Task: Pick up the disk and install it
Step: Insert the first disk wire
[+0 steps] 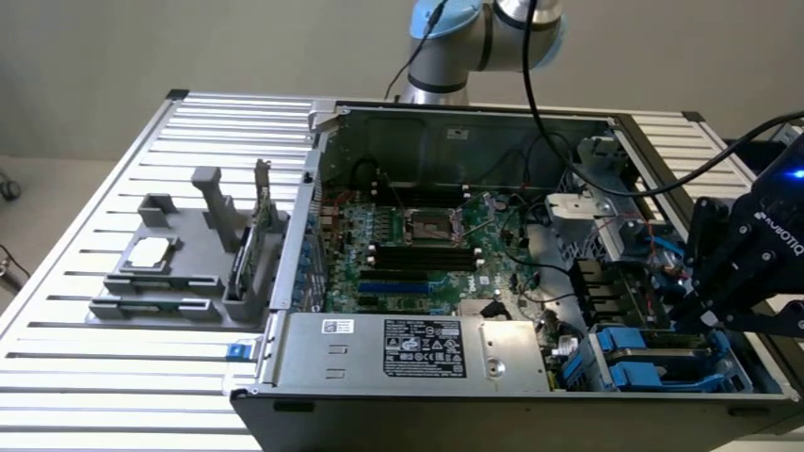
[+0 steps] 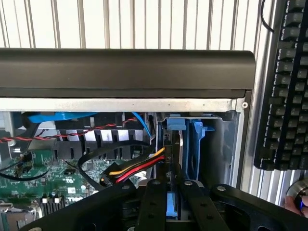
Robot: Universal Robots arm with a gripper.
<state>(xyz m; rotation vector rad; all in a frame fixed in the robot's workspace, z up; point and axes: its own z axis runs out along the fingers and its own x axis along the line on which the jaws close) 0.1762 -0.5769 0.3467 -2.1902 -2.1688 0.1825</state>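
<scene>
The disk (image 2: 179,144) stands on edge in the drive bay at the corner of the open computer case, its blue plastic carrier (image 2: 197,142) framing the thin metal body. My gripper (image 2: 173,188) is right over it, black fingers (image 2: 153,202) closed against a blue strip of the carrier between them. In the exterior view my gripper (image 1: 699,318) hangs low over the drive bay at the exterior view's right, beside other blue carriers (image 1: 631,350). The disk's label is hidden.
Red, yellow and black cables (image 2: 137,167) run close beside the bay. The long grey box with the white sticker (image 1: 415,348) lies along the case's near edge by the motherboard (image 1: 415,247). A grey fixture with a small chip (image 1: 149,252) sits on the slatted table. A keyboard (image 2: 284,82) lies outside the case.
</scene>
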